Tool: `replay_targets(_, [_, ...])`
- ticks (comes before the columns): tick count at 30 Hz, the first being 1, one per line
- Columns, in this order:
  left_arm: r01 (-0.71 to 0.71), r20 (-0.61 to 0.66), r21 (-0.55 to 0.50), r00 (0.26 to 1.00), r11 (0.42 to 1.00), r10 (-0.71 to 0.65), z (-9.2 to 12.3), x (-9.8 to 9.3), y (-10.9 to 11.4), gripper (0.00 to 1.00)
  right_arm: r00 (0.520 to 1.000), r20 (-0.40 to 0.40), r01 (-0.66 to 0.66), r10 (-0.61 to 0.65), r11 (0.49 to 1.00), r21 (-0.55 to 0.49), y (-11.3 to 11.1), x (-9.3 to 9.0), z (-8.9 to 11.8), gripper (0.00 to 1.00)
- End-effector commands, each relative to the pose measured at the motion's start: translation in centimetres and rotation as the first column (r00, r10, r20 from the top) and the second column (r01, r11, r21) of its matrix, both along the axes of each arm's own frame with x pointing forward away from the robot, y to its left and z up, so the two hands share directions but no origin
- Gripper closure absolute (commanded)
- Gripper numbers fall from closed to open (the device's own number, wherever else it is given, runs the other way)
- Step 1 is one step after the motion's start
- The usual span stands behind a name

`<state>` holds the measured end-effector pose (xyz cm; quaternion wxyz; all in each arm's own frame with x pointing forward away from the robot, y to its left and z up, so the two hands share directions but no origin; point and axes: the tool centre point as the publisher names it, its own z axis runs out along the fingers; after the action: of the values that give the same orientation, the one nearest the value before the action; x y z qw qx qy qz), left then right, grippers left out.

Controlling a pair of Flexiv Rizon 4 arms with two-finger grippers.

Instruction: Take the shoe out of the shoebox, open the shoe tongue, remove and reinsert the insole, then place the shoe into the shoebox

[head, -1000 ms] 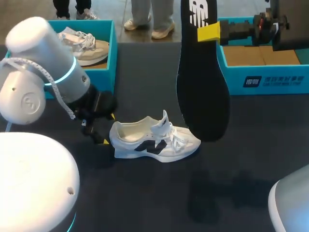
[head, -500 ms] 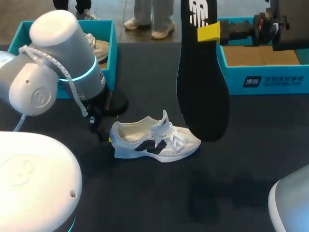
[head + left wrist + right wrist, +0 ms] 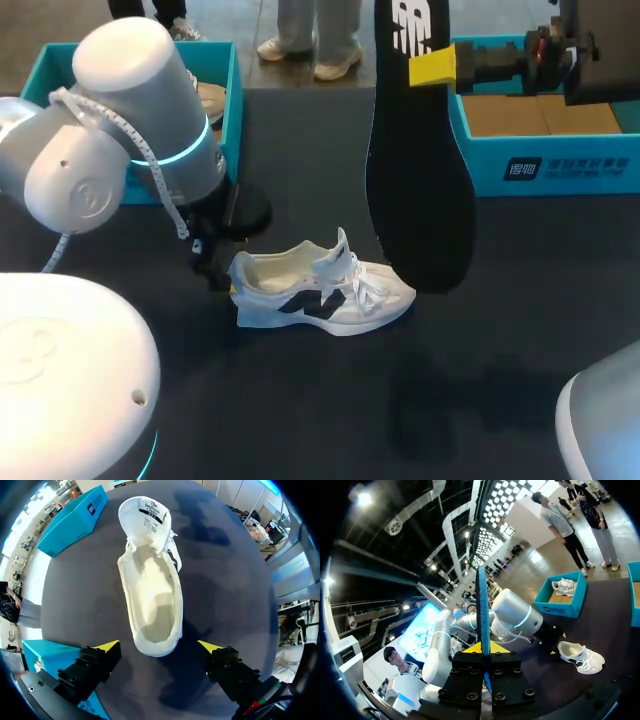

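Shoe [image 3: 150, 590] heel between spread left tool [image 3: 159, 646] fingers [image 3: 106, 646], untouched.

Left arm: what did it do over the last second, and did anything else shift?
The left arm swung in toward the heel of the white sneaker, bringing the open left pincer to either side of the heel without gripping it. The white sneaker stayed put, and the right pincer kept the black insole clamped and aloft.

Matt insole [image 3: 420, 200], cloth-lined shoe [image 3: 320, 295]
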<state>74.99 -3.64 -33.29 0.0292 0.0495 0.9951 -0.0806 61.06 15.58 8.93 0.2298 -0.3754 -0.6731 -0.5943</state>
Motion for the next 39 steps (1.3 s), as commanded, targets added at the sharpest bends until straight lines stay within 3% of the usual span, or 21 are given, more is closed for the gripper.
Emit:
replay_targets(1, [-0.029,0.015,0.032,0.999,0.999,0.028,0.5,-0.5,-0.4,0.0,1.0,-0.002,-0.003,0.003,1.0,-0.003,0.4,0.4,0.1,1.0])
replay_targets(19, [-0.062,-0.007,0.06,0.998,0.996,0.063,0.1,-0.7,-1.4,0.0,1.0,-0.002,-0.003,0.003,1.0,-0.003,0.4,0.4,0.1,1.0])
replay_targets(26, [-0.067,0.002,0.039,0.998,0.997,0.067,1.3,-0.1,-2.3,0.0,1.0,-0.002,-0.003,0.003,1.0,-0.003,0.4,0.4,0.1,1.0])
replay_targets(39, [-0.053,-0.026,0.061,0.998,0.997,0.055,0.3,2.7,-7.5,0.0,1.0,-0.002,-0.003,0.003,1.0,-0.003,0.4,0.4,0.1,1.0])
